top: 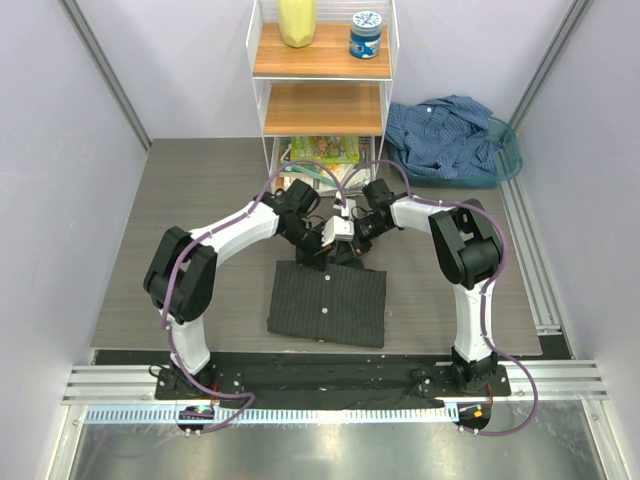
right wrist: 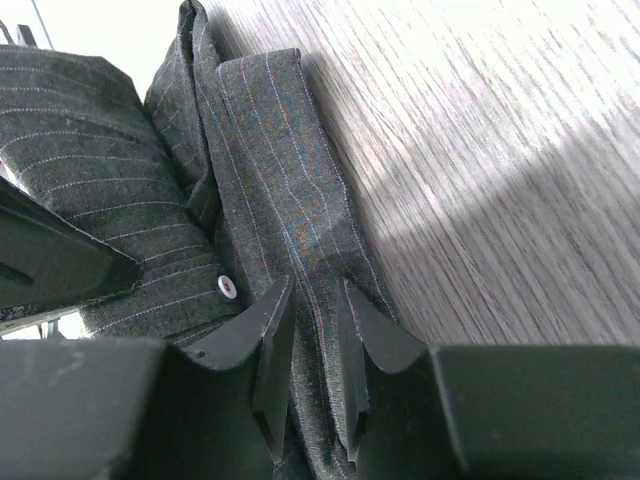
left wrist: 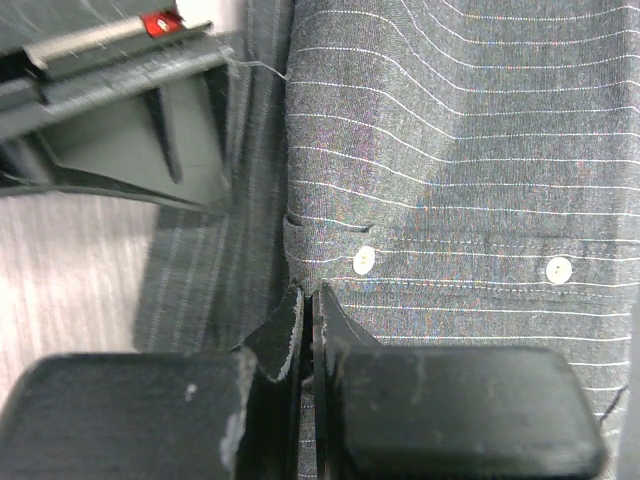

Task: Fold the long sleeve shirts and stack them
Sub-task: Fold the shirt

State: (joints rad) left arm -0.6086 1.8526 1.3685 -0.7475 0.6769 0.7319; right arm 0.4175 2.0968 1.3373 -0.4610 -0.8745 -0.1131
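The dark charcoal pinstriped shirt (top: 328, 300) lies folded into a rectangle in the middle of the table. Both grippers meet at its far edge, by the collar. My left gripper (top: 325, 238) (left wrist: 308, 300) is shut, its tips pinching a thin fold of the striped cloth (left wrist: 450, 150) next to a white button (left wrist: 364, 261). My right gripper (top: 352, 232) (right wrist: 312, 300) is closed on a thicker fold of the same shirt (right wrist: 280, 180), which runs up between its fingers. The blue shirt (top: 445, 135) lies crumpled in a basket at the back right.
A teal basket (top: 508, 158) stands at the back right corner. A white wire shelf with wooden boards (top: 320, 100) stands at the back centre; it carries a yellow container (top: 297, 22), a blue jar (top: 366, 33) and colourful packs (top: 322, 152) at its foot. Grey wood table (right wrist: 500, 150).
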